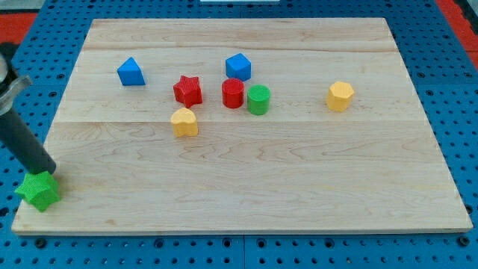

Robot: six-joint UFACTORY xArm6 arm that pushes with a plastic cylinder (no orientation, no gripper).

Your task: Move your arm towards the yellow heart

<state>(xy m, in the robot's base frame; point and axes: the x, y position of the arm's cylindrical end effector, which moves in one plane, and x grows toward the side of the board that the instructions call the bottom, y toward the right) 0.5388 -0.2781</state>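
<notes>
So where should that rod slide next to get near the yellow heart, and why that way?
Probably toward the view's upper right. My tip sits by the green star at the board's lower-left corner, while the yellow heart lies well off that way, nothing between.

No readable text, label or number shows anywhere.

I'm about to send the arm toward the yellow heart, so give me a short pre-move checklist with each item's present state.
1. Yellow heart-shaped block in view: ok.
2. My tip visible, at the board's lower left: ok.
3. Tip free of blocks: not ok, it is at the green star-shaped block.
4. Straight path to the heart free of blocks: ok.
5. Not mistaking the yellow hexagonal block at the view's right: ok.
6. Red star-shaped block sits close above the heart: cannot tell whether touching.
</notes>
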